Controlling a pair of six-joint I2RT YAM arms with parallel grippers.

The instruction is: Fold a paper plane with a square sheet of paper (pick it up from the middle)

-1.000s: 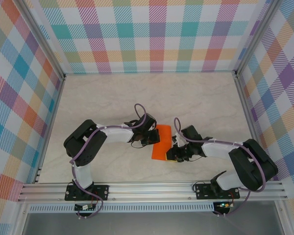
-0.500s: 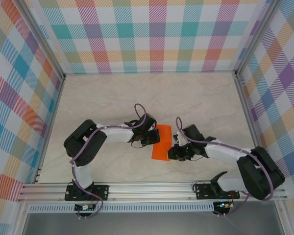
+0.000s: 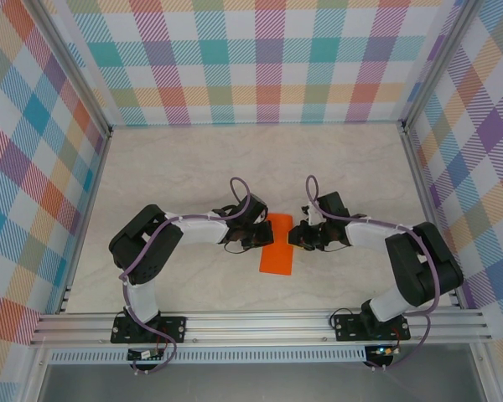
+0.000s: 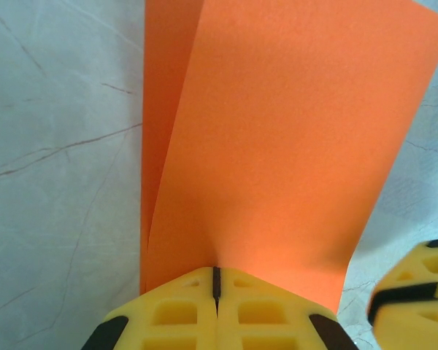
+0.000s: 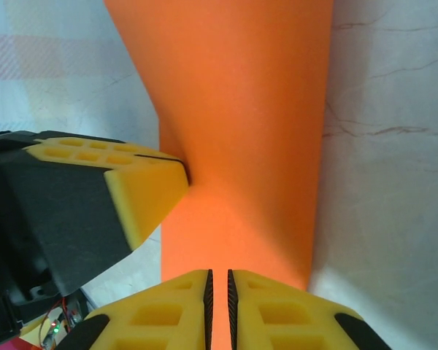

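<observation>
Bolted to the rail [image 3: 260,325] at the near edge: both arm bases. Further in, lying on the table [image 3: 193,167] as a narrow folded strip: the square sheet of paper [image 3: 277,254] — caught from the left side only. Pinched at its left edge by the left gripper [image 4: 215,281], jaws pressed flat together, two layers showing. At its right edge, not gripping it, the right gripper [image 5: 219,284], jaws drawn to a thin slit on the paper. Beyond — marbled tabletop, then plaid walls [image 3: 268,59].

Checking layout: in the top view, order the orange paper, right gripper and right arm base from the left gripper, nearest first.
1. orange paper, in its jaws
2. right gripper, on the sheet's right
3. right arm base, near rail, right
</observation>
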